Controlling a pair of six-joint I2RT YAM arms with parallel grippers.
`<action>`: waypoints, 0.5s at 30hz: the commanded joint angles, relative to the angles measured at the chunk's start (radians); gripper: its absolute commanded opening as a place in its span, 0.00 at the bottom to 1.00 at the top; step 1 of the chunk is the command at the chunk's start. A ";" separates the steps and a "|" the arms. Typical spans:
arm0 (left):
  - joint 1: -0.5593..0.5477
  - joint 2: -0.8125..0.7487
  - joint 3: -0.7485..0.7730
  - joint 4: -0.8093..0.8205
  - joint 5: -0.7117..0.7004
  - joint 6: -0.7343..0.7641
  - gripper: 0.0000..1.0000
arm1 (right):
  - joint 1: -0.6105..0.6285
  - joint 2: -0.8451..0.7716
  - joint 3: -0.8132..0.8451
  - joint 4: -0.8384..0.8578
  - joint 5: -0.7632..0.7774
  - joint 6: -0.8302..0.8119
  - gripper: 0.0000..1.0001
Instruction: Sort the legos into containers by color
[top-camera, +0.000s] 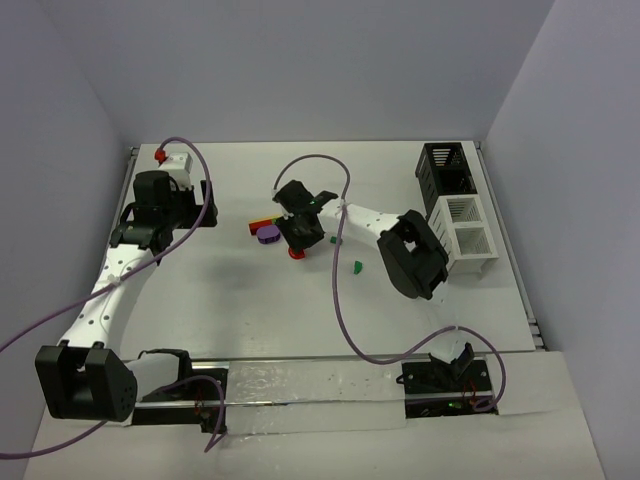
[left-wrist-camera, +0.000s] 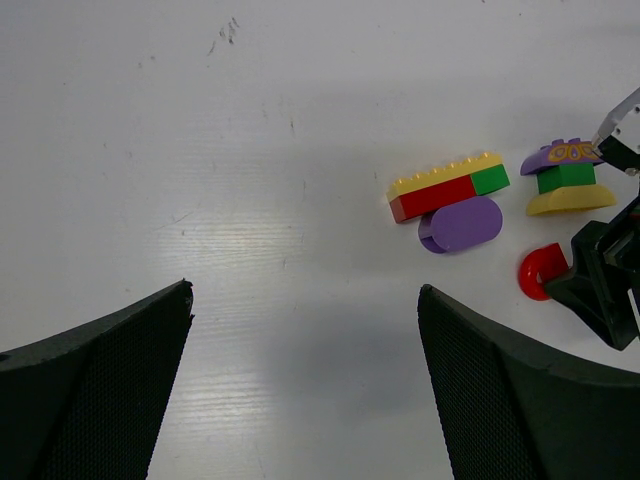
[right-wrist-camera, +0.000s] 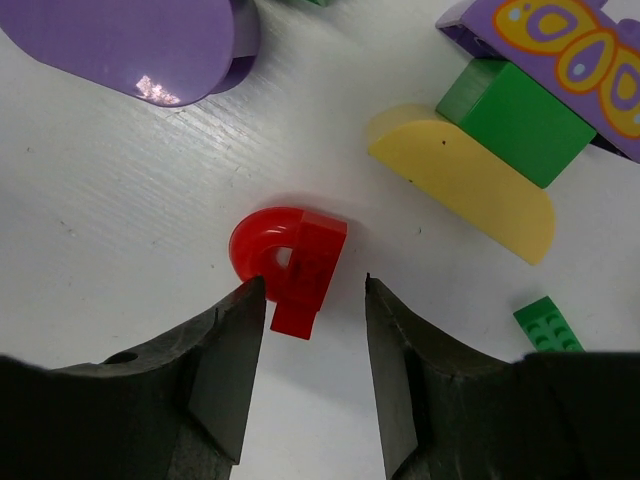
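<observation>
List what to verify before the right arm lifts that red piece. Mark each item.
1. Red arch piece between the right gripper fingers: ok. It sits in the gap, close against one finger.
2. Firm grip on it: not ok. The jaws are apart, and a gap shows beside the other finger.
3. Neighbours clear of the fingers: ok. The purple rounded piece and yellow arch lie apart from it.
4. Left gripper out of the way: ok. It is open and holds nothing.
5. Compartment for red in the containers: cannot tell. No colour marking shows.
</observation>
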 joint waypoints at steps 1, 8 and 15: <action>0.007 0.007 0.011 0.035 -0.005 -0.005 0.99 | -0.012 0.013 0.042 0.013 0.004 0.007 0.51; 0.008 0.016 0.010 0.037 -0.004 -0.005 0.99 | -0.021 0.023 0.025 0.038 0.002 -0.005 0.47; 0.008 0.023 0.014 0.034 -0.007 0.000 0.99 | -0.024 0.037 0.021 0.056 0.006 -0.029 0.33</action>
